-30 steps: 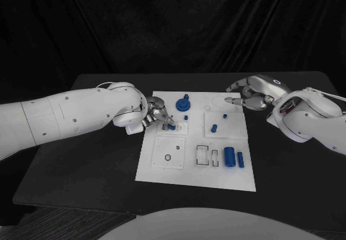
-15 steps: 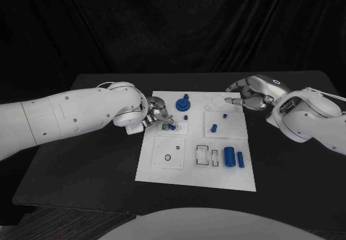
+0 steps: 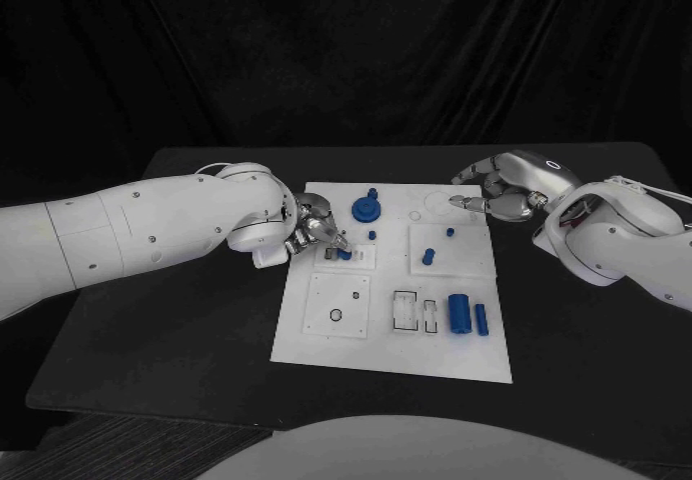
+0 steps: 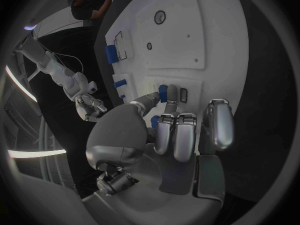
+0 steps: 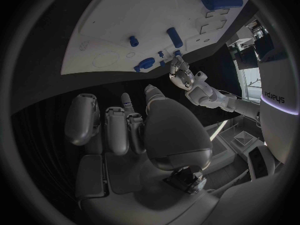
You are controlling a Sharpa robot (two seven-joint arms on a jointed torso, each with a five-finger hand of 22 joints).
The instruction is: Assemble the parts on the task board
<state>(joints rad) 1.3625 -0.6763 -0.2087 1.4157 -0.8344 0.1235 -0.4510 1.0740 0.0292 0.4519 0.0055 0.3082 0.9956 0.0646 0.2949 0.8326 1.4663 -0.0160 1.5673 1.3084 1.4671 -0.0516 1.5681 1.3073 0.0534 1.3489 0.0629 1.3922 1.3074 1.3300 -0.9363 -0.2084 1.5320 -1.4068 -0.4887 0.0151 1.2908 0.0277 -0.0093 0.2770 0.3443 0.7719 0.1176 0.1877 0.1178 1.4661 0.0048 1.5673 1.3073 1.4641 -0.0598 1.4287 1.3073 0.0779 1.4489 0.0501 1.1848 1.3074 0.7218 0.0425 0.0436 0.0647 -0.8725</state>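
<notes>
Board [image 3: 378, 345]: white plate mid-table, where I see blue parts spread across it.
Left hand [image 3: 316, 234]: over the board's left edge, my thumb and a finger pinching a small blue peg [image 4: 162, 92] at a little square plate [image 3: 346, 256]; the other fingers [image 4: 185, 135] sit curled beside it.
Right hand [image 3: 500, 188]: hovering off the board's far right corner, fingers curled loosely apart, holding nothing.
Round part [image 3: 368, 209]: near the far edge, just beyond the left hand.
Cylinder [image 3: 459, 312]: lying toward the near right, a slimmer pin [image 3: 480, 319] just beside it.
Short pegs [image 3: 430, 258]: on the square right of centre.
</notes>
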